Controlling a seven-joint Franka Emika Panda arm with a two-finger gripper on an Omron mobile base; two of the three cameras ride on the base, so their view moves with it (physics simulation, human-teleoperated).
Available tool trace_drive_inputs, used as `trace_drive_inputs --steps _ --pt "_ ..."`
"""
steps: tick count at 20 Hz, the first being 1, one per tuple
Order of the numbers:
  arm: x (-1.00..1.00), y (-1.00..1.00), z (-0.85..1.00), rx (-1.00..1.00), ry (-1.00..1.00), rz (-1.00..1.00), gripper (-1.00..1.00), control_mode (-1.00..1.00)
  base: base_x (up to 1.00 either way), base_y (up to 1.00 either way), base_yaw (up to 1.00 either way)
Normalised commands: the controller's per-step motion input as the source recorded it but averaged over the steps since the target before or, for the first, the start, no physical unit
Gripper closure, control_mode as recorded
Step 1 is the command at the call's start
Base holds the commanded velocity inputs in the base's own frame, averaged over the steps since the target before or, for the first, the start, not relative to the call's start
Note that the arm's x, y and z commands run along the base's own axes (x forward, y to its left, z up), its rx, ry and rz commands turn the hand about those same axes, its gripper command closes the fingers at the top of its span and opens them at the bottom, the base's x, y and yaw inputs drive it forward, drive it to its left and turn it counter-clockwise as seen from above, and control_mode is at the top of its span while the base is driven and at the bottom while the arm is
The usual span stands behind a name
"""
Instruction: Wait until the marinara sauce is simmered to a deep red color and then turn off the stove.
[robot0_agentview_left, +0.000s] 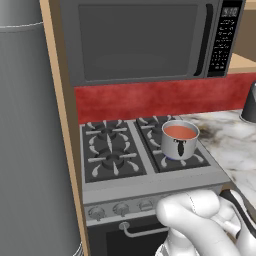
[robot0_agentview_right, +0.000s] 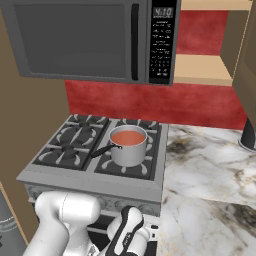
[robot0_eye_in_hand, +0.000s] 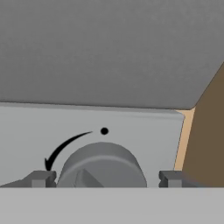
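Note:
The marinara sauce (robot0_agentview_left: 180, 131) (robot0_agentview_right: 128, 137) looks orange-red in a small steel saucepan (robot0_agentview_left: 179, 147) (robot0_agentview_right: 129, 154) on the front right burner of the stove (robot0_agentview_left: 107, 150) (robot0_agentview_right: 70, 142). A faint blue flame shows under the pan. In the hand view my gripper (robot0_eye_in_hand: 106, 179) is open and straddles a round grey knob (robot0_eye_in_hand: 101, 165) on the stove's front panel. One fingertip (robot0_eye_in_hand: 39, 178) sits close to the knob's left side, the other (robot0_eye_in_hand: 173, 178) stands apart on its right. A curved arrow and a dot are printed above the knob.
A dark microwave (robot0_agentview_left: 145, 40) (robot0_agentview_right: 90, 40) hangs over the stove. A marble counter (robot0_agentview_left: 235, 145) (robot0_agentview_right: 210, 170) runs to the right, with a dark vessel (robot0_agentview_left: 250, 105) (robot0_agentview_right: 248, 135) at its far end. A tall grey appliance (robot0_agentview_left: 30, 150) stands to the left.

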Motion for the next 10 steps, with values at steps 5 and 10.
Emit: trace_drive_inputs --steps 5,10 --pt "0.00 -0.02 0.00 0.00 -0.03 0.00 -1.00 -1.00 0.00 0.00 0.00" --pt "0.00 0.00 0.00 0.00 -0.01 0.00 -1.00 -1.00 0.00 0.00 0.00"
